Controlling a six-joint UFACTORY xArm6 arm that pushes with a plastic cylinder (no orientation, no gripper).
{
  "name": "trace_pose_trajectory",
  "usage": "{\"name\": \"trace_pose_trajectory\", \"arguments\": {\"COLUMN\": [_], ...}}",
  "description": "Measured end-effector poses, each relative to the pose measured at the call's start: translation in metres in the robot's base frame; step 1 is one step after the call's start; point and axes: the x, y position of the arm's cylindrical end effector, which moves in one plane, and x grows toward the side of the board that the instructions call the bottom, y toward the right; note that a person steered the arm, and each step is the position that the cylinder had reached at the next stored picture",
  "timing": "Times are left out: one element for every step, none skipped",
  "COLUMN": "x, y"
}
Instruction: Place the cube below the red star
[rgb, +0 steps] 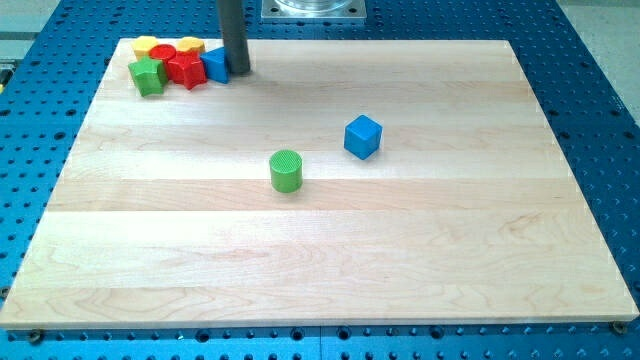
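Observation:
A blue cube (363, 136) sits on the wooden board right of centre. The red star (185, 70) lies in a tight cluster at the board's top left corner. Beside it are a green star (147, 76) on its left, a blue block (215, 65) on its right, and a yellow block (152, 46), a red block (167, 51) and another yellow block (190, 44) above it. My tip (240, 71) rests on the board just right of the blue block in the cluster, far up and left of the blue cube.
A green cylinder (286, 170) stands near the board's centre, down and left of the blue cube. The wooden board (320, 270) lies on a blue perforated table (610, 120). A metal mount (314, 8) shows at the view's top.

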Motion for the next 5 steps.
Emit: {"name": "trace_pose_trajectory", "arguments": {"x": [0.001,0.025,0.084,0.173,0.183], "y": [0.008,0.113,0.245,0.253,0.209]}}
